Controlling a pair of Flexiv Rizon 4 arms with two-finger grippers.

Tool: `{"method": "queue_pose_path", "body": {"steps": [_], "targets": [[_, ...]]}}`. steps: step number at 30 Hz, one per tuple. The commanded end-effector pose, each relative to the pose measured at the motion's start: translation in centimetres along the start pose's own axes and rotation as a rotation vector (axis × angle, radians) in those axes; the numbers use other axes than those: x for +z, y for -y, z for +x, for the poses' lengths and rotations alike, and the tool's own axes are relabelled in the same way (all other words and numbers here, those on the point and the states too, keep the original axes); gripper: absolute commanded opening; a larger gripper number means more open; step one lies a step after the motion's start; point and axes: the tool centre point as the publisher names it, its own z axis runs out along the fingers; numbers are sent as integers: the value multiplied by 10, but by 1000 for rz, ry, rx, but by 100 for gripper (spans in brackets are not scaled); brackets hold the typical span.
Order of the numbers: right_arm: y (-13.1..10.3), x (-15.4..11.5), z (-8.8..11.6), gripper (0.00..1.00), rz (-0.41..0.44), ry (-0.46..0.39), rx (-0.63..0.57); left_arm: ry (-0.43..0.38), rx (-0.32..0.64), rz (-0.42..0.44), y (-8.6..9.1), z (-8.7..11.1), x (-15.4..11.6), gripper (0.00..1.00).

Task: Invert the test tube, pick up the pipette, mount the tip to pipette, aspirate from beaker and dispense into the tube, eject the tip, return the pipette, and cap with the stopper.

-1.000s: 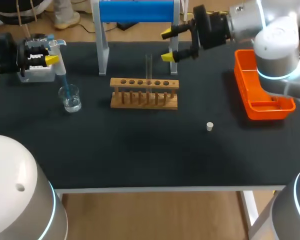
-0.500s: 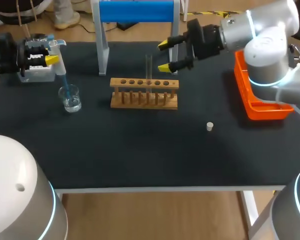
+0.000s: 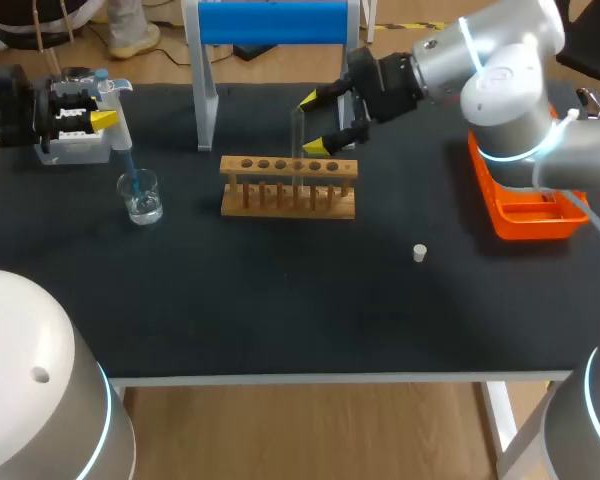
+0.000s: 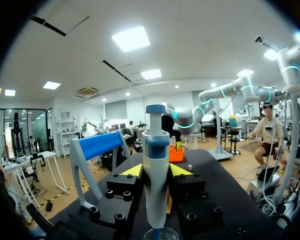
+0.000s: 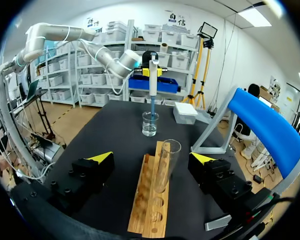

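The clear glass test tube (image 5: pixel 166 165) is standing mouth-up in the wooden rack (image 3: pixel 288 187), untouched between the spread fingers of the right tool (image 3: pixel 314 124). The left tool (image 4: pixel 156 171) is pinching the white-and-blue pipette (image 4: pixel 155 145), whose tip (image 3: pixel 128 163) is dipping into the small glass beaker (image 3: pixel 140 196) under it. Dispensing, ejecting, returning and capping are seemingly remaining.

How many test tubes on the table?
1. The test tube stands upright in the wooden rack, between the open fingers of the right gripper, touching neither. No other shows.
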Motion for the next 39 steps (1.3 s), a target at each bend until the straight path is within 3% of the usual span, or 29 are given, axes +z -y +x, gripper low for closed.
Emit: {"method": "queue_pose_path", "body": {"steps": [1,39], "targets": [[2,9,-4,100,23,-11,-8,-1,0,-1,1,0,0,0],[27,47,-19,100,78,-83,-13,-1,0,-1,1,0,0,0]]}}
